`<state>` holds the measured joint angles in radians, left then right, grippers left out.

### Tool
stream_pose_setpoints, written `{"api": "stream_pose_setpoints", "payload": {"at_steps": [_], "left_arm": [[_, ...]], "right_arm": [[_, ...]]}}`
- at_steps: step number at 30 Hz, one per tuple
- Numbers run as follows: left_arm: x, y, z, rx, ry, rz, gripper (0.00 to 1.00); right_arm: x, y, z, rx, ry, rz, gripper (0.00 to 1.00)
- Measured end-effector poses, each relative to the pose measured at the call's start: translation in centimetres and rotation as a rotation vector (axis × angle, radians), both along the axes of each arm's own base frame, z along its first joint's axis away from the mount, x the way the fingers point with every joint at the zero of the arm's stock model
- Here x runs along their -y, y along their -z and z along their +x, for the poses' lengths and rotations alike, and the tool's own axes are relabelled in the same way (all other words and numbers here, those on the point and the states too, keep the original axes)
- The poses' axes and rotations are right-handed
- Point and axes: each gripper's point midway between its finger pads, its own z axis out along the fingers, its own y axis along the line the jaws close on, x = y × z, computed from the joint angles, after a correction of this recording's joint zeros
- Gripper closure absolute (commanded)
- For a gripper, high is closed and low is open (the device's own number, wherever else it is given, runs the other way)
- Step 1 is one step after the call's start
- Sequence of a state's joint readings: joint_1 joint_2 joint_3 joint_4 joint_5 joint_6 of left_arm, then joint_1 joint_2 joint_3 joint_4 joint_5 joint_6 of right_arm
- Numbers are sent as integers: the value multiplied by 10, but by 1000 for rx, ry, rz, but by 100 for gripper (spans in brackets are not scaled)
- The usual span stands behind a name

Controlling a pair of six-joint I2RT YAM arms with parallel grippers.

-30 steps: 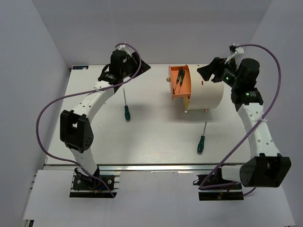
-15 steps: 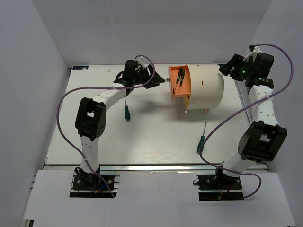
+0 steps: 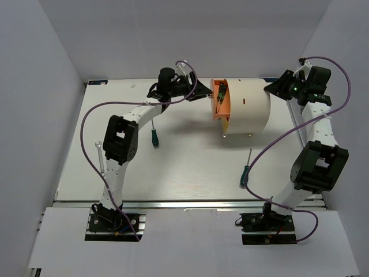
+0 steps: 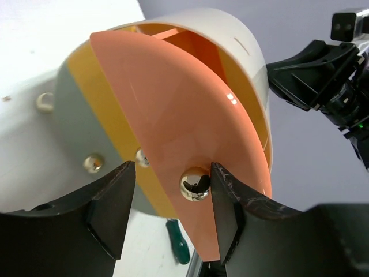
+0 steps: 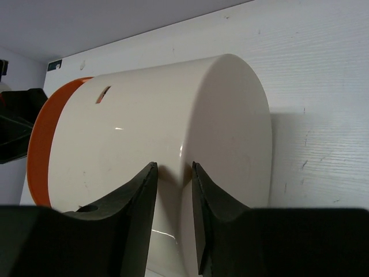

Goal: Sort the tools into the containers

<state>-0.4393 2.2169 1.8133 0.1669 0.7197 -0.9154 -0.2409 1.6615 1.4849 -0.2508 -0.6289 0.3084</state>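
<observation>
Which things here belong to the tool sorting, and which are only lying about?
Job: orange drawer, screwdrivers inside it, white drum, left screwdriver, right screwdriver, silver wrench.
Not the job: purple cables, dark label at the table's far-left corner.

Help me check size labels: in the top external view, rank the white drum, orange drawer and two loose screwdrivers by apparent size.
1. White drum
2. Orange drawer
3. Left screwdriver and right screwdriver: they look alike, so unranked.
</observation>
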Motion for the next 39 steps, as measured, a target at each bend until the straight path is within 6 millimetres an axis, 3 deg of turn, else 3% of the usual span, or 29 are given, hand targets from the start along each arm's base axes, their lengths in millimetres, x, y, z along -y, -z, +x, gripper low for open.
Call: {"api": "stream_pose_setpoints", "payload": {"at_steps": [10,13,16,20,21,25,33,39], "left_arm": [[49,0,-2,-7,104,-67,37],[55,0,-4,-15,110,-82,41],[58,-4,-3,-18,116,-100,58],[64,-12,-3,-3,129,-129,56],[65,-11,-3,-10,130,-132,50],[63,-2,-1,-34,112,-136,43],[50,5,5,-55,33,-131,44],[32,43,13,-141,-50,-39,37]], "right_arm": [[-3,0,0,4,-20,16,69],[-3,0,1,5,-23,18,69],[-3,0,1,5,-24,18,68],[-3,0,1,5,-23,18,68],[-3,0,1,6,-23,17,67],[-3,0,1,6,-23,17,67],[-3,0,1,5,-24,16,66],[-4,1,1,4,-25,17,66]]}}
